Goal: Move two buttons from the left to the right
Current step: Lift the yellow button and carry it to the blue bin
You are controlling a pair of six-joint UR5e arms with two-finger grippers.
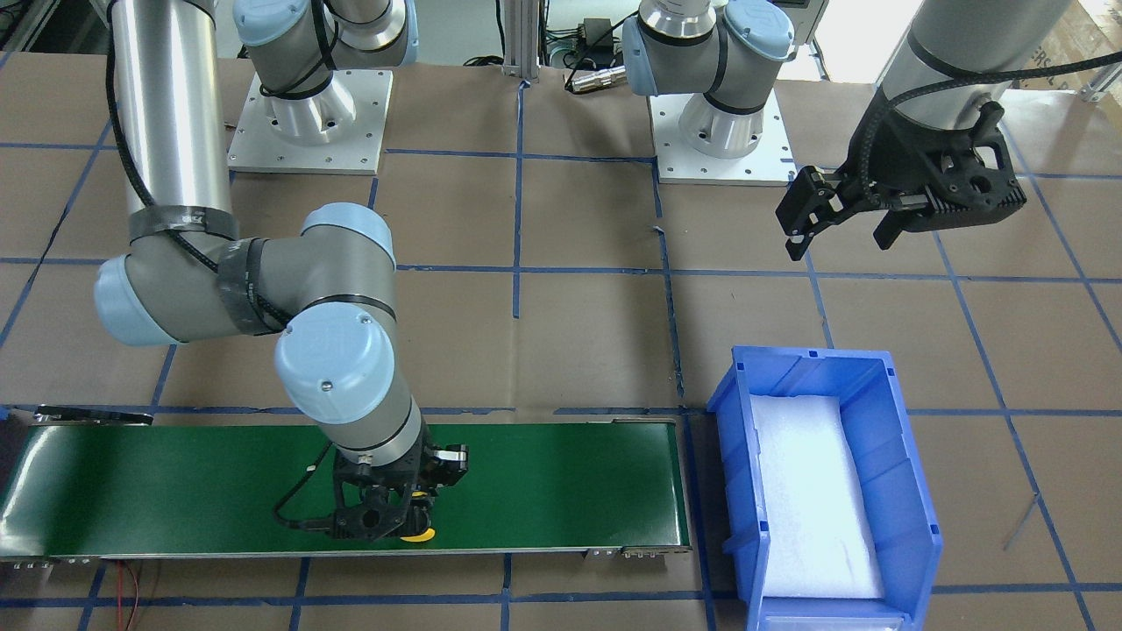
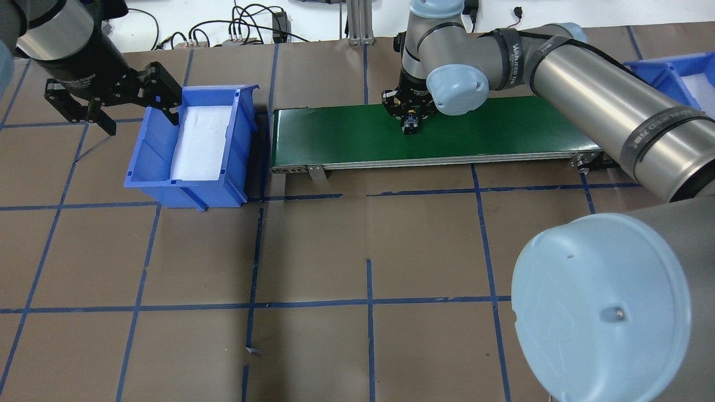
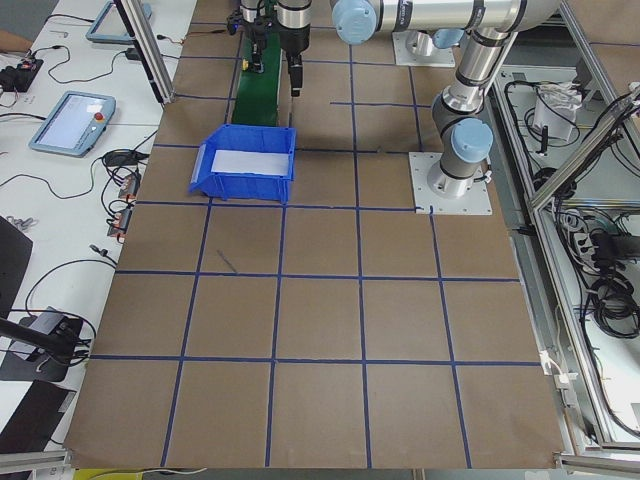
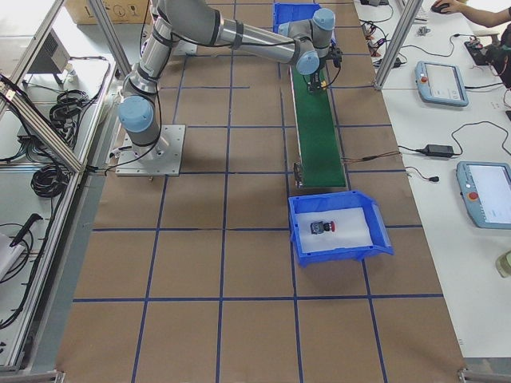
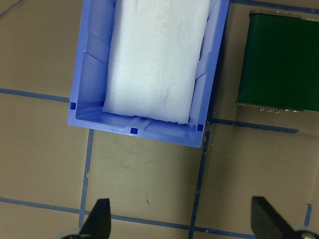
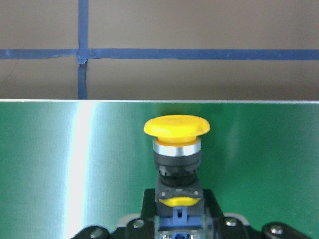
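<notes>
yellow button (image 6: 176,149), mushroom cap on black body, held in the right gripper mid-length above the green belt (image 6: 269,164), red button (image 4: 322,227) lying inside the right blue bin (image 4: 339,254)

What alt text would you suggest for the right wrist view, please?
A yellow button, its mushroom cap pointing away from the camera, is held in the right gripper with a green belt beneath it. Beyond the belt's far edge lies a brown table crossed by blue tape lines.
</notes>
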